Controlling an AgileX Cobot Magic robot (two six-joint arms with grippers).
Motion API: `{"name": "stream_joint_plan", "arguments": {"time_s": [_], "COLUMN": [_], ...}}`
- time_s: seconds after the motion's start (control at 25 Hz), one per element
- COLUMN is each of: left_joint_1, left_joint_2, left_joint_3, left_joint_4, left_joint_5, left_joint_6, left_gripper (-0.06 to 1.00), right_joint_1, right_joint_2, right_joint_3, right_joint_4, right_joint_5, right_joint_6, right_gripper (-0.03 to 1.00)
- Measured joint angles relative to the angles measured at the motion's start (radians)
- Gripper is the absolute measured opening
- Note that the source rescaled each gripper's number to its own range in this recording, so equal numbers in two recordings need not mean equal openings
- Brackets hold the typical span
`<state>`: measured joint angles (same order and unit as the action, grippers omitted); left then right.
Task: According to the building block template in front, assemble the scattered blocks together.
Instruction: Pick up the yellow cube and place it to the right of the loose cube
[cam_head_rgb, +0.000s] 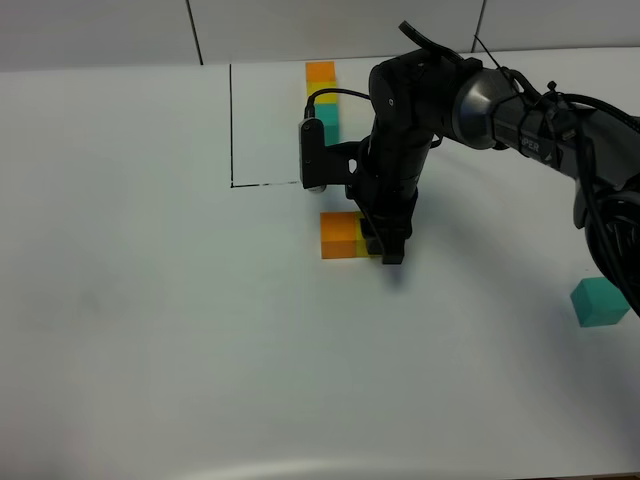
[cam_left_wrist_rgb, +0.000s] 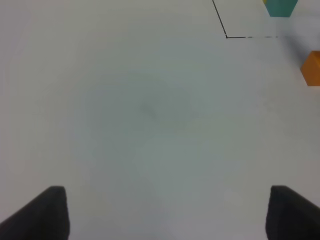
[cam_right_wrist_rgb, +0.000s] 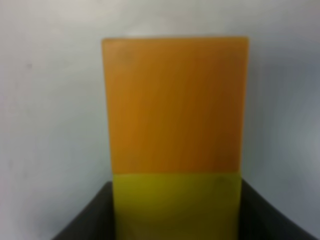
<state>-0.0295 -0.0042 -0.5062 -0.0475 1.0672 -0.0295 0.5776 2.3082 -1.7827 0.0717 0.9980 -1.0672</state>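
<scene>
Squareness was judged decisive: the yellow block (cam_head_rgb: 362, 246), clamped in the right gripper (cam_head_rgb: 386, 250) and set against the orange block (cam_head_rgb: 339, 235) near the template (cam_head_rgb: 322, 98), was best freed only once flush, while the left gripper (cam_left_wrist_rgb: 165, 215) was spread wide.

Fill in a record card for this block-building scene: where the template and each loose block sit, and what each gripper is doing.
template: coloured row on the far side of the table, partly hidden
orange block: mid-table, touching the yellow block
yellow block: against the orange block, between the right gripper's fingers
teal block: alone at far right, apart from the pair
right gripper: shut on the yellow block
left gripper: open, holding nothing, above the table
still to do: teal block not yet joined
</scene>
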Motion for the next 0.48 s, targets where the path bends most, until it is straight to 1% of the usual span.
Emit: {"name": "stream_joint_plan", "arguments": {"time_s": [0.04,0.24,0.36,0.48], "left_joint_1": [0.0,0.0,0.0,0.0], "left_joint_2": [0.0,0.0,0.0,0.0], "left_joint_3": [0.0,0.0,0.0,0.0], "left_joint_4": [0.0,0.0,0.0,0.0], "left_joint_5": [0.0,0.0,0.0,0.0], "left_joint_6": [0.0,0.0,0.0,0.0], "left_gripper": [0.67,0.67,0.67,0.67], "right_joint_1": [0.0,0.005,0.003,-0.016], "right_joint_2": [0.003,-0.005,-0.049,-0.105], "right_joint_3": [0.0,0.003,0.004,0.01], "right_joint_4": [0.005,-0.004,-0.05,-0.102], "right_joint_5": [-0.006,-0.008,0.01,0.041], "right_joint_6": [0.014,0.061,0.136,0.244], "right_gripper": [0.1,0.52,0.66,0.71]}}
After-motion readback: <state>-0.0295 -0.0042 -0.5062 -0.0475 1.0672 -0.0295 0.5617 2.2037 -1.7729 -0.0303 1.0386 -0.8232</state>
